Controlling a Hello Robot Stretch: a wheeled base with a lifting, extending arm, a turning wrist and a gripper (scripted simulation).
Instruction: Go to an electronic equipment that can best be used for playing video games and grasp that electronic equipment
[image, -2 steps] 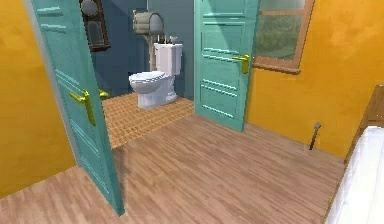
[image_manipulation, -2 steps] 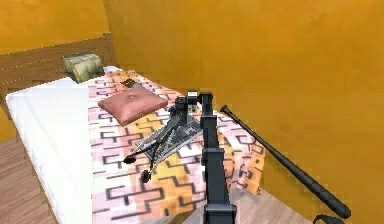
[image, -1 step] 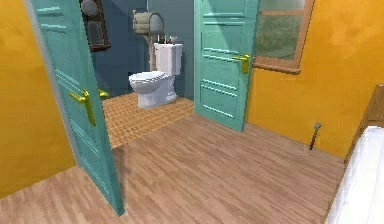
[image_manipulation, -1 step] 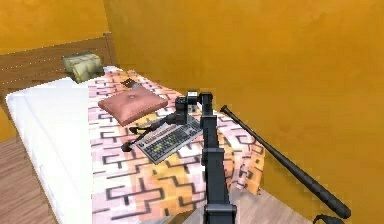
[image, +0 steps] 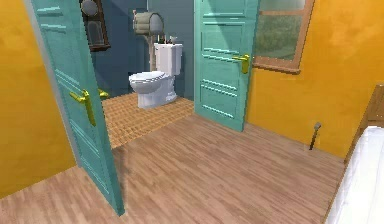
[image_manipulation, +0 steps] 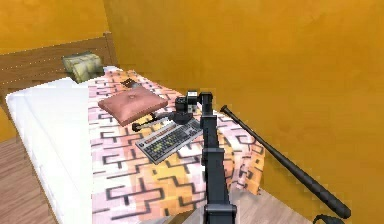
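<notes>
A flat grey device with rows of keys (image_manipulation: 170, 138), like a laptop's keyboard half, lies on the bed's patterned blanket (image_manipulation: 130, 170) in the arm side view. The dark arm bar (image_manipulation: 212, 160) rises from the bottom edge over the bed. My gripper (image_manipulation: 183, 108) sits just beyond the grey device, left of the two white squares (image_manipulation: 205, 98). Blanket and small things lie behind its far end, so I cannot tell whether it holds anything. A small dark and yellow thing (image_manipulation: 150, 119) lies beyond a pink cushion (image_manipulation: 130, 103).
A black baseball bat (image_manipulation: 285, 165) leans along the bed's far side by the orange wall. A green pillow (image_manipulation: 82, 64) lies at the wooden headboard (image_manipulation: 35, 65). Ahead, two teal doors (image: 80, 100) (image: 225, 60) flank a tiled bathroom with a toilet (image: 157, 82). The bed's corner (image: 365, 175) is at the right.
</notes>
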